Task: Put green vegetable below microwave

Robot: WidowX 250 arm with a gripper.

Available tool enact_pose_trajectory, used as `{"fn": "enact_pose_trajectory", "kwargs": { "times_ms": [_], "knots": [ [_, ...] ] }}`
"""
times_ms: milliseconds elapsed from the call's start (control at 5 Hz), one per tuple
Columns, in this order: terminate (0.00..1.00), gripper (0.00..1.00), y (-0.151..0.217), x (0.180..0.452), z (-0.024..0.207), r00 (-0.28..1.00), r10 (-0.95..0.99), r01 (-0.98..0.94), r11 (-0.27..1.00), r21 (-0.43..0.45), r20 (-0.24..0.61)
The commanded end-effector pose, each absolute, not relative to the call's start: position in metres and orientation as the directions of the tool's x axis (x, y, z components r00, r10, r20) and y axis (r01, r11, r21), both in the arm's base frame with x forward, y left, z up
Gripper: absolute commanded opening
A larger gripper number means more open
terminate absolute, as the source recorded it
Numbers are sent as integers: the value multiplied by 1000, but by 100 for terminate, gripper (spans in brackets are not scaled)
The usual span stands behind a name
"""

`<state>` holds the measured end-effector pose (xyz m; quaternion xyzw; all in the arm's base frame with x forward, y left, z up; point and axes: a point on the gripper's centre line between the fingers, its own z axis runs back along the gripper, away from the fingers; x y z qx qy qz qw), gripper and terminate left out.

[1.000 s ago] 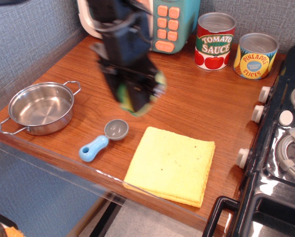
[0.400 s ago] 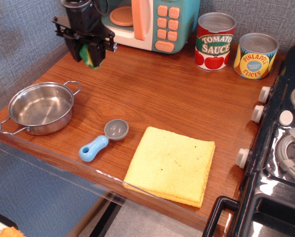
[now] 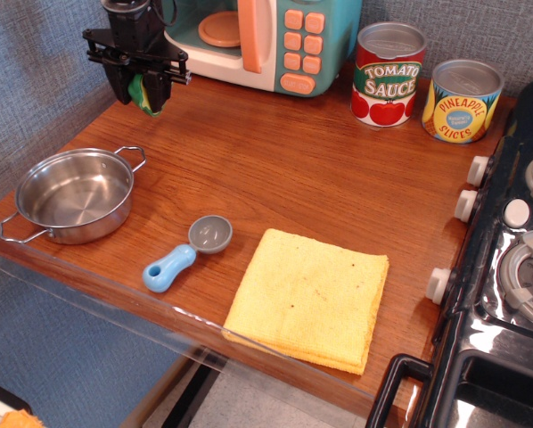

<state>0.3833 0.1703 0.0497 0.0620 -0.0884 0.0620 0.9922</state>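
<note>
Item: your gripper (image 3: pixel 144 92), clamped on the green vegetable (image 3: pixel 145 94), has shifted further toward ten o'clock, now just off the microwave (image 3: pixel 275 45) front-left corner, so release looks close.

The gripper (image 3: pixel 142 91) is now at the far left back corner of the table, just in front of the left end of the microwave (image 3: pixel 249 40). Earlier it was over the middle of the table. A moment ago it was a bit more to the right and higher. The green vegetable (image 3: pixel 145 94) moves with it, pinched between the fingers.
</note>
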Motion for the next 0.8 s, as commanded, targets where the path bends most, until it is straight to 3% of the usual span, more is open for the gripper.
{"fn": "enact_pose_trajectory", "kwargs": {
  "times_ms": [0, 200, 400, 600],
  "knots": [
    [0, 100, 173, 374, 57, 983, 64, -79, 994, 79, 172],
    [0, 100, 171, 372, 58, 985, 53, -66, 995, 72, 164],
    [0, 100, 170, 365, 85, 980, 38, -49, 997, 54, 193],
    [0, 100, 162, 346, 128, 967, 13, -28, 998, 58, 254]
  ]
}}
